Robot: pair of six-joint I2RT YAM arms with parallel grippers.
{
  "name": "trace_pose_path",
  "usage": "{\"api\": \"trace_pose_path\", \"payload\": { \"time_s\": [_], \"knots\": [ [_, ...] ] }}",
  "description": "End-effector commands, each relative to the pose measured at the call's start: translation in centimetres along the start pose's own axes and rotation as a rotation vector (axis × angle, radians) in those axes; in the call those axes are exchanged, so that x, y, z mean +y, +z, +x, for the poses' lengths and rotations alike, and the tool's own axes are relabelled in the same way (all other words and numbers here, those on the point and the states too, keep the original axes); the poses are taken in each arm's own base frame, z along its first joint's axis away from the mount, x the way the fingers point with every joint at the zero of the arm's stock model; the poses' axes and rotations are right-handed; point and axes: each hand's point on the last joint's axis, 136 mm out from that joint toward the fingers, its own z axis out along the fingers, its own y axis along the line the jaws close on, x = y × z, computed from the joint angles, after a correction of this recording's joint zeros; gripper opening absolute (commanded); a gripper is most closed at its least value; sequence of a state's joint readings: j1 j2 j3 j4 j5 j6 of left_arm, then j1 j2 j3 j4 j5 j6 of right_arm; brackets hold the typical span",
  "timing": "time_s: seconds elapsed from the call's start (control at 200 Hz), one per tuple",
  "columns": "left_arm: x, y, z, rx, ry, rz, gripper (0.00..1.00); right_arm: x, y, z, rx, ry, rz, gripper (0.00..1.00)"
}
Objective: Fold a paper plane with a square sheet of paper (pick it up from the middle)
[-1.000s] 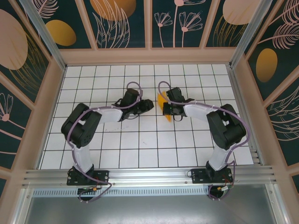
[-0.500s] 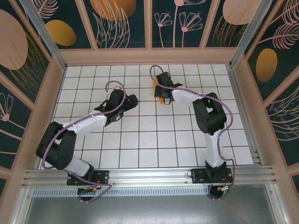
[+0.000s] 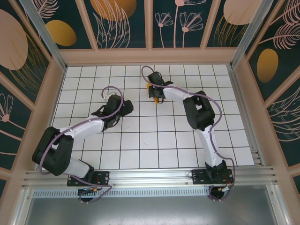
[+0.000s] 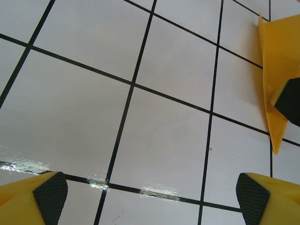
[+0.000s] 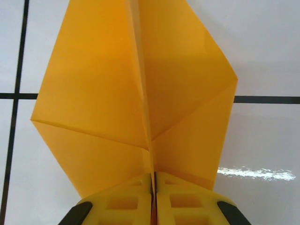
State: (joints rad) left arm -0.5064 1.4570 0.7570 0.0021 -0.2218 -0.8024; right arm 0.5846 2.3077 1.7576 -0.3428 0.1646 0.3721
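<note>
Two R fingers pinch paper plane mid-crease.

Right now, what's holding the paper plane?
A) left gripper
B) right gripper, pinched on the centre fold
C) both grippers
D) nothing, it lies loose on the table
B: the right gripper is shut on the paper plane along its centre fold, while the left gripper stands open, off the paper.

Overhead view looking down, wrist views close to table, both showing paper plane
</note>
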Motion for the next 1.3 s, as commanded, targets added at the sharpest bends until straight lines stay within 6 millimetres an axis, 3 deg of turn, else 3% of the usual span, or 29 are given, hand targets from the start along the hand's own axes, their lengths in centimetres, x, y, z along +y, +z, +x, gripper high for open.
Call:
{"api": "trace_pose_path", "payload": {
  "time_s": [0.0, 0.17, 0.315, 0.505, 0.671, 0.796, 0.896, 1.021, 1.036, 1.181, 1.296],
  "knots": [
    [0.6, -0.4, -0.4, -0.018, 0.021, -0.018, 0.95, -0.7, 1.2, 1.7, 0.055, -0.024, 0.053, 0.09],
    [0.5, -0.4, -0.5, -0.020, 0.026, -0.019, 0.95, -0.7, 1.6, 2.2, 0.072, -0.026, 0.063, 0.14],
    [0.3, -0.5, -0.8, -0.025, 0.026, -0.016, 0.95, 0.1, 0.2, 0.6, 0.043, -0.034, 0.056, 0.15],
    [-0.2, -1.3, -2.1, -0.063, 0.031, -0.018, 0.95, 1.5, -4.7, -3.6, -0.055, -0.010, 0.015, 0.24],
    [-0.7, -2.8, -4.6, -0.142, 0.040, -0.032, 0.98, 1.9, -9.6, -6.3, -0.138, 0.021, -0.023, 0.43],
    [-0.7, -4.1, -7.0, -0.225, 0.047, -0.055, 0.98, 0.9, -13.3, -7.8, -0.218, 0.041, -0.015, 0.55],
    [0.1, -5.2, -9.3, -0.292, 0.035, -0.076, 0.98, -1.1, -16.6, -9.2, -0.315, 0.067, 0.017, 0.63],
    [2.2, -6.6, -11.9, -0.402, 0.053, -0.132, 0.99, -5.3, -20.7, -10.1, -0.459, 0.129, 0.078, 0.71],
    [2.4, -6.9, -12.2, -0.417, 0.056, -0.137, 0.99, -7.0, -21.2, -10.6, -0.478, 0.156, 0.097, 0.73],
    [6.0, -9.1, -14.1, -0.559, 0.049, -0.229, 0.98, -15.3, -24.3, -9.5, -0.581, 0.284, 0.189, 0.98],
    [8.9, -10.1, -14.4, -0.637, 0.043, -0.281, 0.99, -21.1, -25.6, -7.1, -0.629, 0.347, 0.316, 0.99]
  ]
}}
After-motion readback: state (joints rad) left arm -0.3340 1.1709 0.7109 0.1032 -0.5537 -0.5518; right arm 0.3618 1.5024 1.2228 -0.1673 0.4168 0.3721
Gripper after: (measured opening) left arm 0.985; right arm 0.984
